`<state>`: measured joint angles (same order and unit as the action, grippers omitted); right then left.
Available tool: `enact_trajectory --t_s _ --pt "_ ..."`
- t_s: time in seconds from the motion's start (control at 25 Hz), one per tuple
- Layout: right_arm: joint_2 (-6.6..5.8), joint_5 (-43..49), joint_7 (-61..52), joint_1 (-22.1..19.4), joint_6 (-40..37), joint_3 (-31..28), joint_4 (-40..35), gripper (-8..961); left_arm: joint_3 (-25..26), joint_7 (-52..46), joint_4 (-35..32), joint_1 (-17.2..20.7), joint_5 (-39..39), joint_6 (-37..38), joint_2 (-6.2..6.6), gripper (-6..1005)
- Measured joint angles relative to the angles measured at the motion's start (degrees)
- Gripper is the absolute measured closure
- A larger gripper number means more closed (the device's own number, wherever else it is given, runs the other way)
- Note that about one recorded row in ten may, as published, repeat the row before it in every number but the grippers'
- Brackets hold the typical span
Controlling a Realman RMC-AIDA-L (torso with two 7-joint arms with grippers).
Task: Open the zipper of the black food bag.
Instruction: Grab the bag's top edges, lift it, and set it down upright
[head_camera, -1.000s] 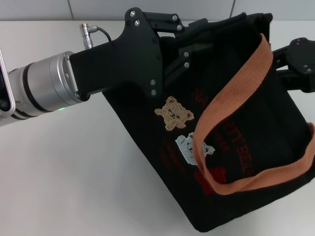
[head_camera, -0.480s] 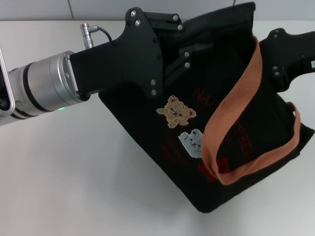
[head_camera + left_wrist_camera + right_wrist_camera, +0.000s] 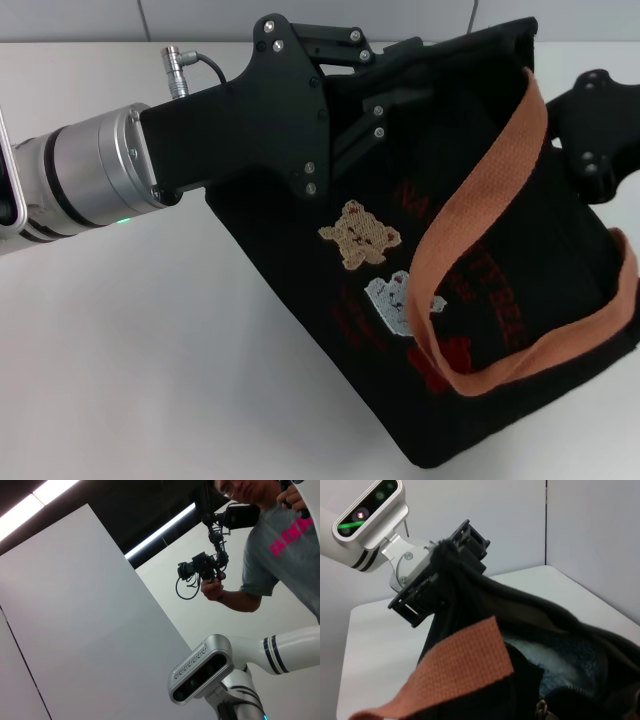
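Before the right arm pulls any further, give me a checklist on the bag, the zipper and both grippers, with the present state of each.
1. Left gripper anchoring the black food bag at its upper corner: ok; the right wrist view shows the fabric clamped there.
2. Right gripper at the bag's far top edge: ok for position; whether it is open or shut: cannot tell.
3. Zipper open: the mouth gapes with pale lining visible, so at least partly open; whether fully: cannot tell.
4. Metal pull located: ok, at the frame's lower edge in the right wrist view.
5. Orange handle off the zipper track: cannot tell.
6. Bag upright on the table: not ok, tilted.
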<state>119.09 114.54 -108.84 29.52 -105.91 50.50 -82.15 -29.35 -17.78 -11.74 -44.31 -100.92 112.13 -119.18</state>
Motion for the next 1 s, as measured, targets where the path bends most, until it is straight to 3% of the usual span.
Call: enact_trajectory --t_s 0.32,0.44,0.64,1.0 --pt "0.13 -2.3 3.6 -2.1 0.1 0.0 -0.4 953 -0.2 0.2 0.1 0.0 0.0 0.0 0.01 846" --pt "0.21 -2.9 4.4 -2.4 0.1 0.1 -0.4 801 -0.5 0.1 0.1 0.0 0.1 0.0 0.01 846" --pt "0.25 -5.4 6.4 -3.4 -0.1 0.1 -0.5 751 -0.6 0.0 0.0 0.0 0.3 0.1 0.01 846" --pt "0.18 -6.1 8.2 -3.5 0.3 2.6 0.2 748 -0.6 0.0 0.1 -0.1 0.3 0.0 0.01 846"
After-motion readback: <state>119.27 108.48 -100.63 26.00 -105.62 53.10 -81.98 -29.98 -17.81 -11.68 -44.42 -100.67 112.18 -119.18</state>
